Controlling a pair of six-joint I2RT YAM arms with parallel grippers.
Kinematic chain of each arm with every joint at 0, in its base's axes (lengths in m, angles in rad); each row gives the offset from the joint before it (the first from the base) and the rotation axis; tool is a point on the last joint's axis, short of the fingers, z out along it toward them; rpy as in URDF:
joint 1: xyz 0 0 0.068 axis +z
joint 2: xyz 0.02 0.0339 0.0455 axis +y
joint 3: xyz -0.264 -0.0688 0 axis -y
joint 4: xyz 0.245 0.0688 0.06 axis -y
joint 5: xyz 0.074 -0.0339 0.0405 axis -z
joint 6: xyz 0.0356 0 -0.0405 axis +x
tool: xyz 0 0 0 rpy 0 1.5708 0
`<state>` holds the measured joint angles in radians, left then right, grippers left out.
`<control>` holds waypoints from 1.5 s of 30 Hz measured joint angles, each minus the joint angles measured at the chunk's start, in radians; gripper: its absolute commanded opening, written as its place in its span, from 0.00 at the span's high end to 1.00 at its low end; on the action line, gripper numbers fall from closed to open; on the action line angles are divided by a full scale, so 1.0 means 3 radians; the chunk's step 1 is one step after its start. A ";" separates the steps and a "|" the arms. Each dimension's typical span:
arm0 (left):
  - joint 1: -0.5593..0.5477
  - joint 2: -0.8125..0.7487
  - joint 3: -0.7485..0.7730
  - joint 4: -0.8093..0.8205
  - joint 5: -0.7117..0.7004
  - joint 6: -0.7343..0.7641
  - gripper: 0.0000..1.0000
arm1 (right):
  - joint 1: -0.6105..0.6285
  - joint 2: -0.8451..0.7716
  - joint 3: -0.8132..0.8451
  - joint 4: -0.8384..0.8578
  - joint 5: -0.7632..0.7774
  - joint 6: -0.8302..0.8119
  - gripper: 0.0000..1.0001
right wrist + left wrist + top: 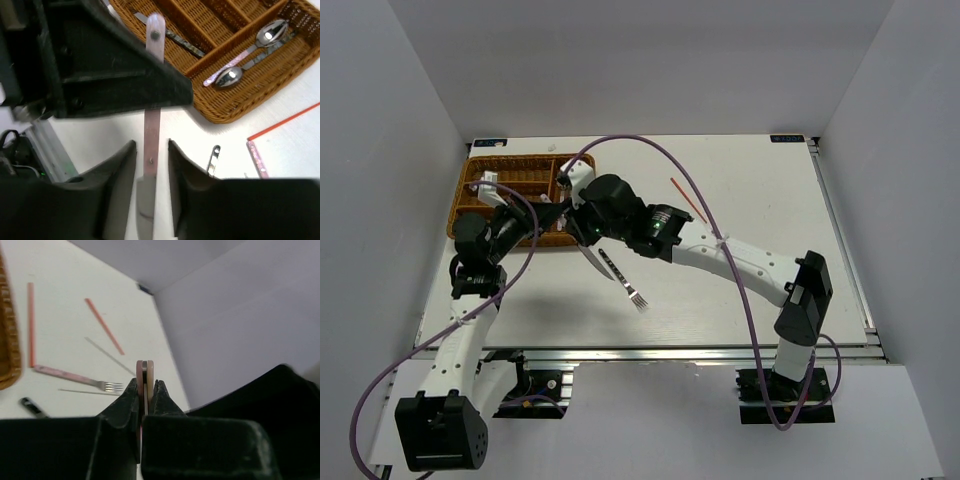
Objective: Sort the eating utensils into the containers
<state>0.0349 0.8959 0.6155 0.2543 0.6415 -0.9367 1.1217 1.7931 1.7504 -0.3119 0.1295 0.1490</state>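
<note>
My left gripper (145, 386) is shut on the end of a pink-handled knife (145, 371) and holds it above the table beside the tray's near right corner. In the right wrist view the same knife (151, 135) runs between my right gripper's (152, 150) open fingers with a gap on each side. The two grippers meet in the top view, the left (548, 216) and the right (576, 226). The brown wicker tray (480, 176) holds two spoons (270, 32) and a knife (175, 38). A pink-handled fork (75, 378) and two red-orange chopsticks (104, 326) lie on the table.
A dark-handled utensil (30, 405) lies near the fork (625, 285). One chopstick (688, 200) lies beyond the right arm, the other (31, 325) beside the tray's edge (7, 350). White walls enclose the table on the left, back and right.
</note>
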 measured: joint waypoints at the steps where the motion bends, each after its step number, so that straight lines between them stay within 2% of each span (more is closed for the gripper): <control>1: -0.0015 0.0027 0.0036 -0.0097 -0.0065 0.0004 1.00 | -0.0001 0.0000 -0.0010 0.0003 0.0006 0.0008 0.41; 3: -0.0011 0.0109 0.0160 -0.0431 -0.0301 0.0092 1.00 | -0.0024 -0.0019 -0.0055 0.0018 0.0081 0.0028 0.12; 5: 0.0084 0.0252 0.0253 -0.0717 -0.0600 0.0114 1.00 | -0.0064 -0.0120 -0.0212 0.0080 0.0139 0.0029 0.11; 8: 0.0518 0.0478 0.0262 -0.0991 -0.0900 0.0048 1.00 | -0.0221 -0.0422 -0.0615 0.0122 0.0188 0.0074 0.11; 12: 0.1165 0.0940 0.0413 -0.1219 -0.1171 0.0006 1.00 | -0.0509 -0.0902 -0.1115 0.0169 0.0261 0.0126 0.11; 15: 0.1419 0.1361 0.0652 -0.1223 -0.1236 -0.0083 1.00 | -0.0704 -0.1297 -0.1500 0.0252 0.0263 0.0174 0.11; 20: 0.1586 0.1822 0.0876 -0.1146 -0.1354 -0.0286 1.00 | -0.0917 -0.1611 -0.1886 0.0355 0.0188 0.0224 0.11; 30: 0.1592 0.2370 0.1423 -0.1090 -0.1712 -0.0425 0.97 | -0.1074 -0.1637 -0.2174 0.0413 0.0029 0.0261 0.10; 37: 0.1595 0.2618 0.1527 -0.1078 -0.1740 -0.0378 0.81 | -0.1102 -0.1635 -0.2177 0.0459 -0.0024 0.0259 0.11; 40: 0.1593 0.2616 0.1485 -0.1015 -0.1718 -0.0359 0.68 | -0.1102 -0.1623 -0.2177 0.0468 -0.0038 0.0259 0.11; 41: 0.1584 0.2616 0.1472 -0.0999 -0.1698 -0.0342 0.56 | -0.1104 -0.1614 -0.2177 0.0476 -0.0045 0.0259 0.11; 42: 0.1574 0.2616 0.1466 -0.0992 -0.1684 -0.0320 0.50 | -0.1106 -0.1601 -0.2177 0.0482 -0.0052 0.0259 0.11; 45: 0.1521 0.2616 0.1464 -0.0992 -0.1659 -0.0273 0.38 | -0.1109 -0.1563 -0.2177 0.0492 -0.0071 0.0259 0.11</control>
<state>0.4911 1.6806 1.0546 -0.0433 0.1436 -1.0187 0.7891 1.3243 1.0973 -0.1642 0.1081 0.2268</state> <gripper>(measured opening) 0.571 0.895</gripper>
